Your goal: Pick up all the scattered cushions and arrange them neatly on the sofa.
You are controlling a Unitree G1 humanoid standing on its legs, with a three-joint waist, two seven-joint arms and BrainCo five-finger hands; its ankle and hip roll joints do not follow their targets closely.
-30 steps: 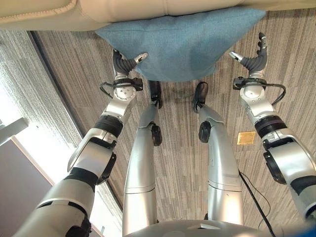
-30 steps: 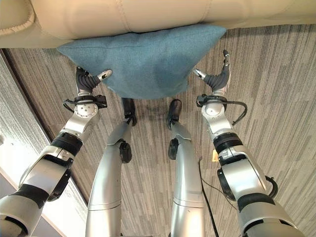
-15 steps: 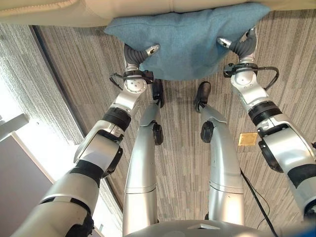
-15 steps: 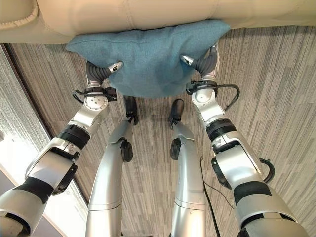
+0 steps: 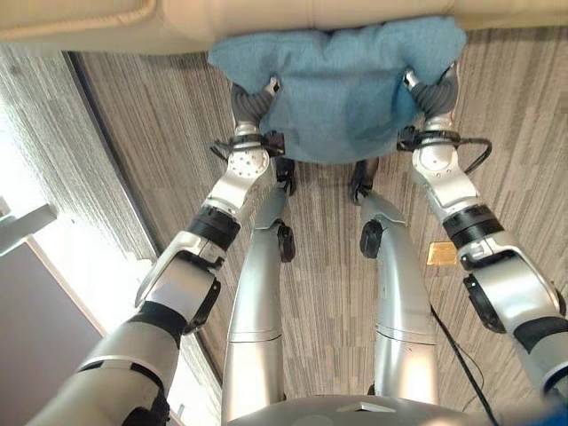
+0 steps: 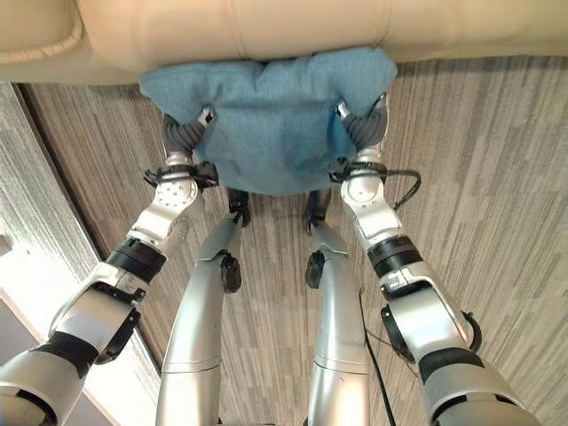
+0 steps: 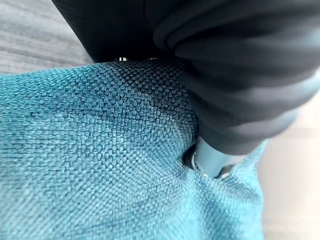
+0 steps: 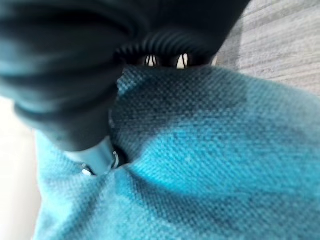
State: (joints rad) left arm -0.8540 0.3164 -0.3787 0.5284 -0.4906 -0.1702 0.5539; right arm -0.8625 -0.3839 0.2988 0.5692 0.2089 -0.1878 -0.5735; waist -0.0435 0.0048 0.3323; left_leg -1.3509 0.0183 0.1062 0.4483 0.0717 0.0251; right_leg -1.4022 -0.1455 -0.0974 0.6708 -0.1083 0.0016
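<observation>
A teal cushion (image 5: 337, 98) hangs bunched up against the front edge of the beige sofa (image 5: 177, 18), above the carpet. My left hand (image 5: 250, 102) grips its left side and my right hand (image 5: 435, 89) grips its right side, so the cushion is squeezed between them. In the left wrist view the thumb (image 7: 212, 160) digs into the teal weave (image 7: 100, 165). The right wrist view shows the same, with the thumb (image 8: 97, 157) sunk into the fabric (image 8: 210, 165). The fingers of both hands lie behind the cushion, mostly hidden.
Grey striped carpet (image 5: 160, 133) covers the floor in front of the sofa. A brass floor plate (image 5: 442, 251) lies to the right. A pale bright strip and a grey-white piece of furniture (image 5: 22, 231) run along the left side.
Both hands have come in from the sides and closed on the cushion. The cushion has gone from spread flat to bunched and narrower, and its lower edge has come nearer to me.
</observation>
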